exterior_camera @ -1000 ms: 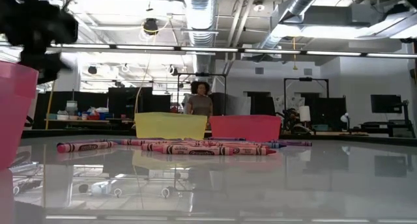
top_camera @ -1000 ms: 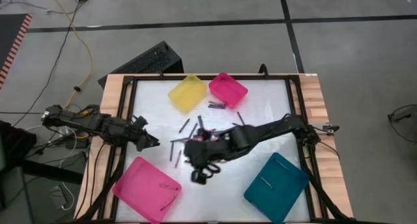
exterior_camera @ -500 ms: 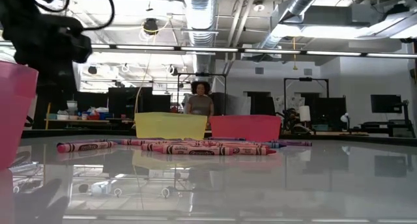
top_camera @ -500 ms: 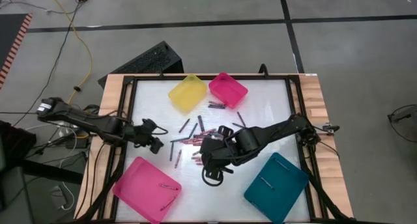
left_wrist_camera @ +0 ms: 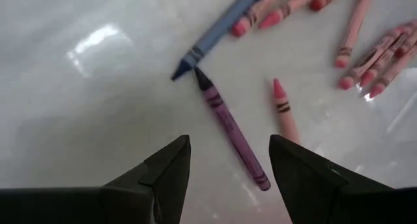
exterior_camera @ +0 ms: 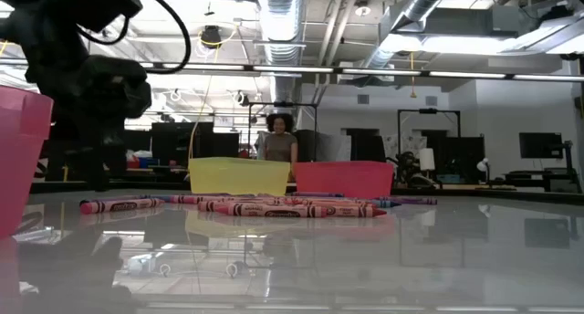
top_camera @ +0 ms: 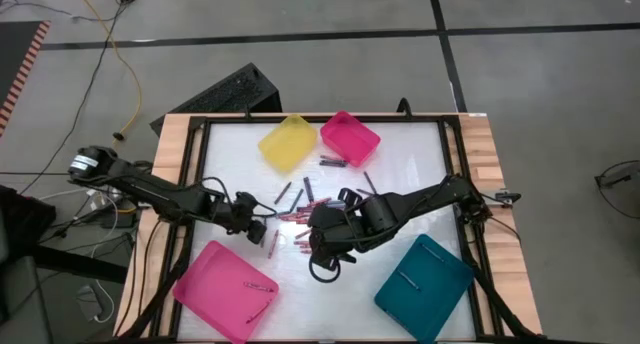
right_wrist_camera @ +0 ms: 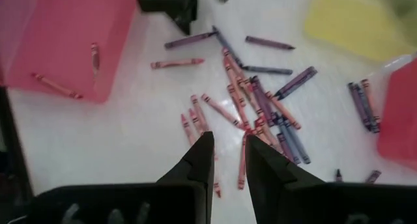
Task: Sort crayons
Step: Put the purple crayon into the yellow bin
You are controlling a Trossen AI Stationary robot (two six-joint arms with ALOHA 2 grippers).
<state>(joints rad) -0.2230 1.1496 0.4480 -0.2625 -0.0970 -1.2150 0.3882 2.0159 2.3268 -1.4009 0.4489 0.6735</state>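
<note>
Several crayons (top_camera: 305,212), pink, purple and blue, lie scattered flat on the white table's middle; the low view shows them as a row (exterior_camera: 274,207). My left gripper (top_camera: 262,230) hangs open at the pile's left edge, close over the table. Its fingers stand on either side of one purple crayon (left_wrist_camera: 231,129) without touching it, and a blue crayon (left_wrist_camera: 218,25) lies just beyond. My right gripper (top_camera: 322,256) hovers higher, over the pile's near side. Its fingers (right_wrist_camera: 228,160) are a narrow gap apart with nothing between them.
A yellow tray (top_camera: 286,142) and a small pink tray (top_camera: 350,137) stand at the far edge. A large pink tray (top_camera: 225,289) with a few crayons sits near left, a teal tray (top_camera: 424,286) near right. A person stands in the room behind.
My left gripper has come from the table's left edge toward the crayon pile, sinking and tipping further downward, and has stayed open. My right gripper has shifted a little toward the table's right edge and turned at the wrist. The crayons have kept still.
</note>
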